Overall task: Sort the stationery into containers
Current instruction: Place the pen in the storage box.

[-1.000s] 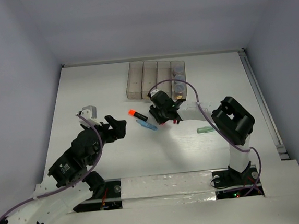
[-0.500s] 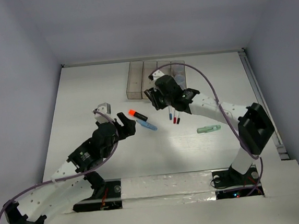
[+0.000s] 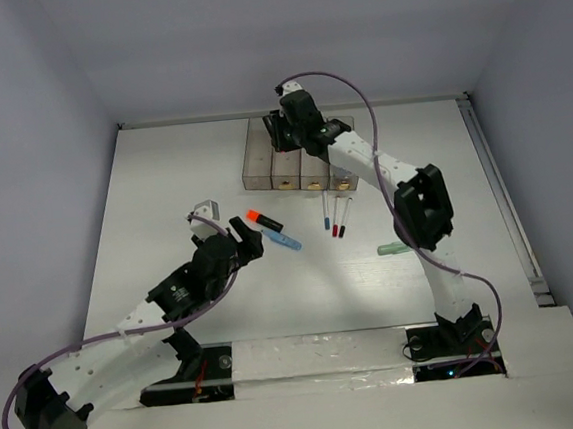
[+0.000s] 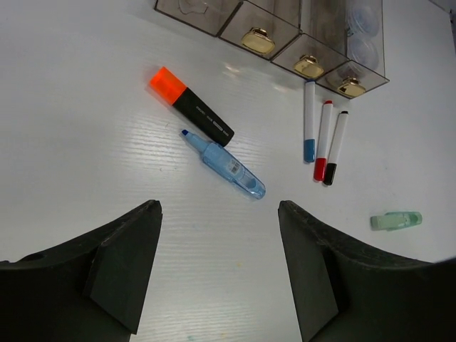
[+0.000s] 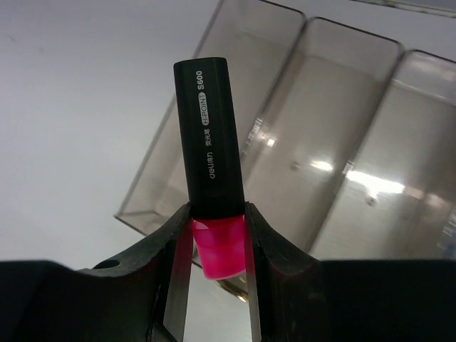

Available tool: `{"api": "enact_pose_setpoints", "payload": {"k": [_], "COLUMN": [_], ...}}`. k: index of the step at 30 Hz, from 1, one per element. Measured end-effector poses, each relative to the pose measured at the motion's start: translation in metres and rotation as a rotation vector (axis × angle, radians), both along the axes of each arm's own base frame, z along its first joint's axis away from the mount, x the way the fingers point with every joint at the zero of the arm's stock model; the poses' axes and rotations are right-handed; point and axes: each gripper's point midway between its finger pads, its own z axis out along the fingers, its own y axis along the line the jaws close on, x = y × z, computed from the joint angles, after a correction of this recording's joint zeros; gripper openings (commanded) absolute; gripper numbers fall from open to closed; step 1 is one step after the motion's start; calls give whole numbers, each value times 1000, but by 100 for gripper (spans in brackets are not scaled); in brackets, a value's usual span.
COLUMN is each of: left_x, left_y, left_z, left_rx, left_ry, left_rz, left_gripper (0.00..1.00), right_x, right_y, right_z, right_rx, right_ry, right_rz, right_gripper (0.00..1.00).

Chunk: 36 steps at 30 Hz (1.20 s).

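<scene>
**Sorting at the bins.** The right gripper (image 5: pixel 217 235), at the bottom centre of its wrist view, is clamped on the pink highlighter (image 5: pixel 210 135) by its pink end. The black body juts up the frame over the left end of the row of translucent bins (image 5: pixel 342 107). From overhead, this gripper sits at top centre, above the back of the row. Which compartment lies directly under the highlighter cannot be told. In the wrist view its body crosses the outer wall of the left-most bin.

The left gripper (image 4: pixel 221 214), fingers apart and holding nothing, hovers at the bottom of its own view over the white table (image 4: pixel 85 142). The light blue marker (image 4: pixel 224 165) lies just ahead of it, and the orange highlighter (image 4: pixel 191 103) lies just beside that marker's tip. Three thin white pens (image 4: pixel 324 142) lie side by side near the bins' fronts, right of centre. The pale green marker (image 4: pixel 396 221) lies apart at the right edge. Round pots (image 4: pixel 363 35) show in the right-most bin.

The risk, as judged here, is that the highlighter, held by one end only, may swing or slip. A release off-centre could land it on a wall or outside the row. On the left, closing on the blue marker could nudge the orange highlighter beside it.
</scene>
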Motion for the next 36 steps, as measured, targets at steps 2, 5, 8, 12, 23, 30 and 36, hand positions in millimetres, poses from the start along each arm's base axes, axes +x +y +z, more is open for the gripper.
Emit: {"api": "enact_pose_setpoints", "payload": {"k": [2, 5, 8, 12, 23, 30, 36], "left_x": [0, 1, 1, 2, 7, 23, 47], "left_y": [0, -1, -3, -3, -5, 2, -4], "left_z": [0, -2, -1, -2, -34, -57, -68], "left_rx": [-7, -10, -17, -23, 48, 112, 127], "left_ry": [-2, 1, 1, 1, 70, 128, 174], "left_rz": [4, 4, 3, 4, 20, 70, 88], "left_gripper": [63, 63, 64, 64, 70, 72, 72], "right_x": [11, 22, 31, 38, 48, 35, -39], "right_y": [13, 28, 35, 40, 51, 42, -12], "right_z": [-5, -16, -30, -43, -42, -36, 52], "right_rx": [36, 73, 98, 110, 158, 149, 171], "right_ry": [5, 19, 33, 45, 36, 47, -47], "right_rz": [-6, -16, -38, -54, -66, -58, -31], "right_gripper": [18, 19, 20, 21, 70, 57, 29]}}
